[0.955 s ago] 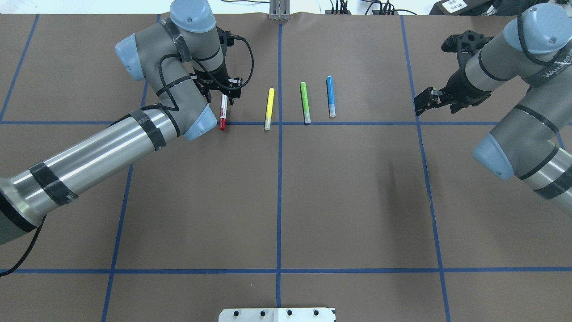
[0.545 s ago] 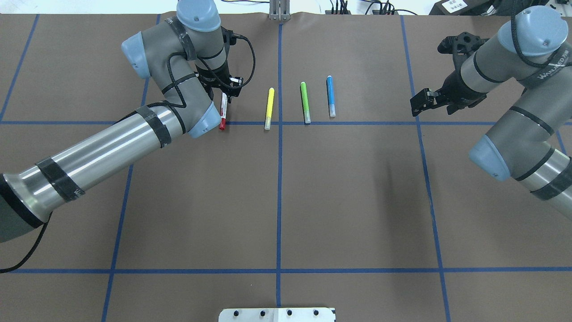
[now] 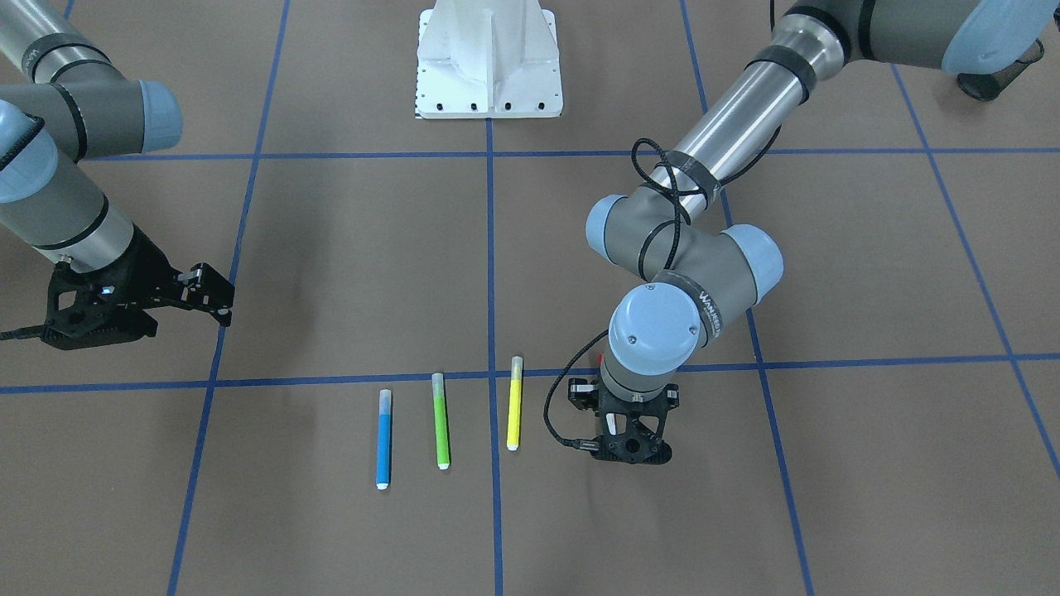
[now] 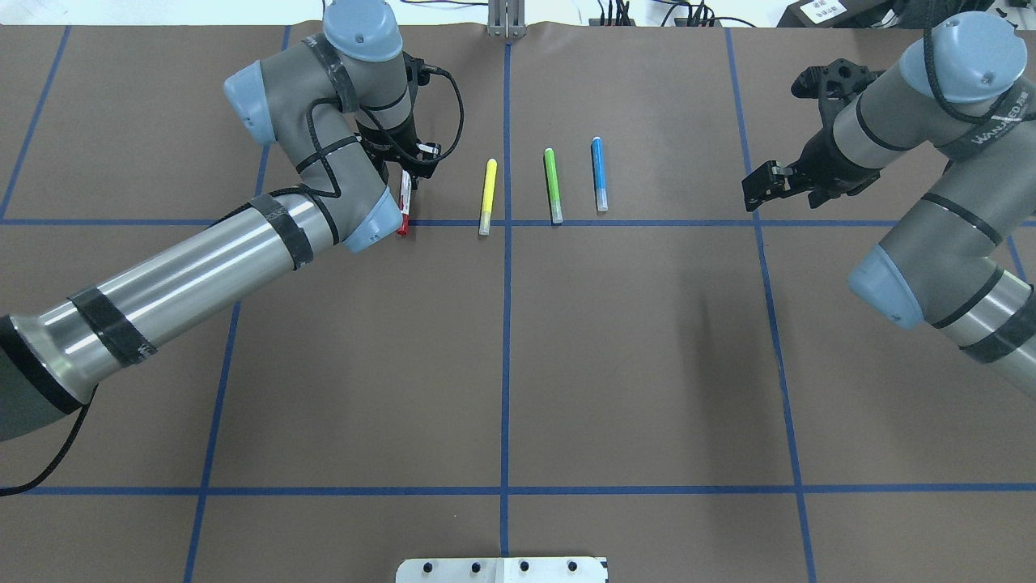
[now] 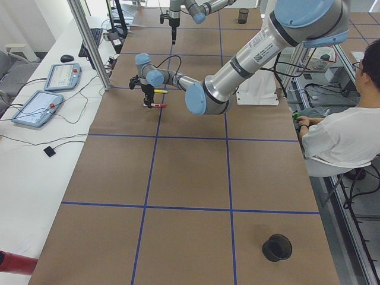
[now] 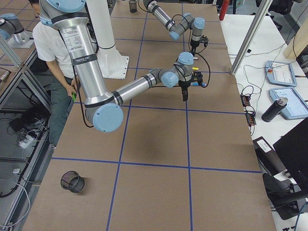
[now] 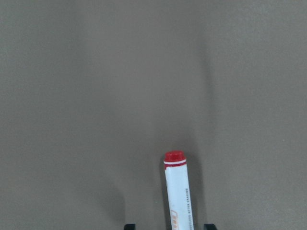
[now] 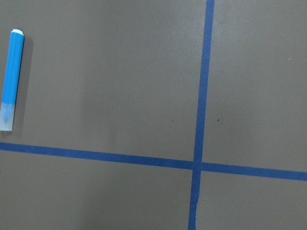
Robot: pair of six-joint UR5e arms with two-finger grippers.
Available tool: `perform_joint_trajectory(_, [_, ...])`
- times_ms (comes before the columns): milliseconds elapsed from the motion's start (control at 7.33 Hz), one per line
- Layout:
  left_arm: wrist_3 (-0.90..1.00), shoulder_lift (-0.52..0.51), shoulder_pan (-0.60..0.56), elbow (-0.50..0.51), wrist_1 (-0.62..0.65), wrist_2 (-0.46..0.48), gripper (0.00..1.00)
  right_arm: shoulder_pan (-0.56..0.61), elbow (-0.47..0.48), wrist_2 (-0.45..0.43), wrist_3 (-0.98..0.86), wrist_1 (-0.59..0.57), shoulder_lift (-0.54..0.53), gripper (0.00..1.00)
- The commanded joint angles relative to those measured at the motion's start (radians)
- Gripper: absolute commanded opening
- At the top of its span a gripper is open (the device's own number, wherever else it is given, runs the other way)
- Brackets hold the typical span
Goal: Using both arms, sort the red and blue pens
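The red pen, white-barrelled with a red cap, lies on the brown table at the left end of the marker row. My left gripper hangs right over its far end. In the left wrist view the red pen runs between the two fingertips, which stand apart from it on each side, so this gripper is open. The blue pen lies at the row's right end. My right gripper hovers well to its right, open and empty; its wrist view shows the blue pen at the left edge.
A yellow marker and a green marker lie between the two pens. The white base plate is at the near edge. A black mesh cup stands far down the table. A seated person is beside it.
My left arm has come down slightly, the gripper settling over the red pen's far end. The right gripper has edged a little left. No pen has moved.
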Motion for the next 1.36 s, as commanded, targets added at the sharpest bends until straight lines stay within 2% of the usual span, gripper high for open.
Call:
perform_joint_trajectory(0, [0.0, 0.0, 0.007, 0.001, 0.0, 0.0, 0.52, 0.0, 0.0, 0.0, 0.0, 0.0, -0.003, 0.99])
perform_joint_trajectory(409, [0.0, 0.0, 0.013, 0.003, 0.0, 0.0, 0.5, 0.0, -0.002, 0.0, 0.0, 0.0, -0.004, 0.99])
perform_joint_trajectory(545, [-0.002, 0.0, 0.015, 0.003, 0.0, 0.0, 0.32, 0.0, -0.009, 0.0, 0.0, 0.0, 0.0, 0.99])
perform_joint_trajectory(682, [-0.002, 0.0, 0.015, 0.004, 0.0, 0.0, 0.2, -0.003, -0.015, -0.002, 0.0, 0.001, 0.002, 0.99])
perform_joint_trajectory(818, [-0.004, 0.0, 0.013, 0.003, 0.002, 0.0, 0.0, -0.003, -0.015, 0.0, 0.0, 0.002, 0.002, 0.99])
perform_joint_trajectory(1091, [-0.011, 0.0, 0.003, -0.009, 0.0, 0.0, 0.0, -0.006, -0.056, 0.0, 0.0, 0.001, 0.04, 0.99])
perform_joint_trajectory(1227, [-0.016, 0.009, -0.02, -0.057, 0.008, -0.006, 0.0, -0.006, -0.076, -0.002, 0.0, 0.0, 0.06, 0.99])
